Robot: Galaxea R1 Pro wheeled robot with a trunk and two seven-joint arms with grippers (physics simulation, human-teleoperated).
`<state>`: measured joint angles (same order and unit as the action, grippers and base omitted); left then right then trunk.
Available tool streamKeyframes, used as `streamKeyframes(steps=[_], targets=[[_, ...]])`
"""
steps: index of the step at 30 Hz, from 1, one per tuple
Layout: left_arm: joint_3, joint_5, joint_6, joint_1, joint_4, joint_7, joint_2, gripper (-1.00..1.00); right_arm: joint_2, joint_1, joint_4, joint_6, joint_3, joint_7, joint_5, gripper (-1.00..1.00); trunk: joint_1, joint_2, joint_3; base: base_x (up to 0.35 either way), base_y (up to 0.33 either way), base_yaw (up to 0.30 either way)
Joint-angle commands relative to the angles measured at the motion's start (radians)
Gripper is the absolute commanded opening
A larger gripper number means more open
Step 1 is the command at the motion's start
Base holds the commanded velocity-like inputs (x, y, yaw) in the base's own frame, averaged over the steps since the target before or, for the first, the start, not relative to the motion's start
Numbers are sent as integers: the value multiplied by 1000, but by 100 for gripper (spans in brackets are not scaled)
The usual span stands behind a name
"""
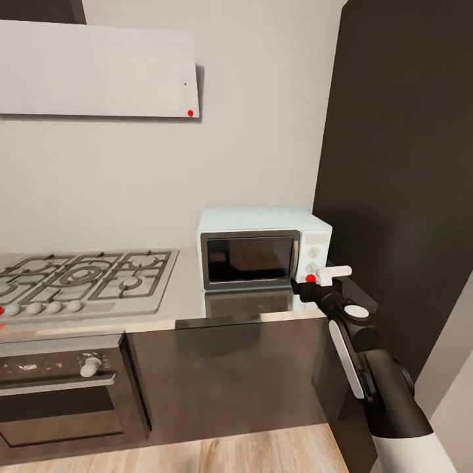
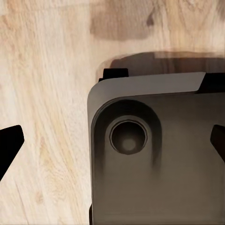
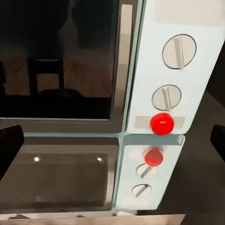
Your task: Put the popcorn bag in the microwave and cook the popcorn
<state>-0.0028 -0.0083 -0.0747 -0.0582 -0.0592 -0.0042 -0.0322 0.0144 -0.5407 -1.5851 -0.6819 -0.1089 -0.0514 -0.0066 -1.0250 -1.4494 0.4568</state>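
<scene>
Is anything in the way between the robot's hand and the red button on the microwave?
No. The right gripper hangs just in front of the microwave, and its red button shows with nothing across it.

Microwave (image 1: 264, 248): on countertop (image 1: 190, 299) — right of gas hob (image 1: 85, 276).
Oven (image 1: 62, 394): below hob.
Right gripper (image 1: 326, 274): before microwave's panel.

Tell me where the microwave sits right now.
In the head view the microwave stands on the steel countertop against the wall, right of the gas hob and beside the dark tall cabinet, with the right gripper at its control panel.
</scene>
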Motion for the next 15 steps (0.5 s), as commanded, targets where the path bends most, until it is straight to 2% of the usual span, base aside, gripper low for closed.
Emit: streamKeyframes(steps=[1,4,11,15], targets=[[0,-1,-4,0,1,0,0,100,1,-1,-1,-5,-4,-5,0,100,0,-1,1,0,0,0],[0,-1,-4,-1,1,0,-1,100,1,-1,-1,-5,-2,-5,0,100,0,-1,1,108,0,0],[0,-1,-2,-2,1,0,0,100,1,-1,-1,-5,3,-5,-1,100,0,-1,1,321,0,0],[1,0,-3,-2,1,0,-1,100,1,-1,-1,-5,3,-5,-1,100,0,-1,1,71,0,0]])
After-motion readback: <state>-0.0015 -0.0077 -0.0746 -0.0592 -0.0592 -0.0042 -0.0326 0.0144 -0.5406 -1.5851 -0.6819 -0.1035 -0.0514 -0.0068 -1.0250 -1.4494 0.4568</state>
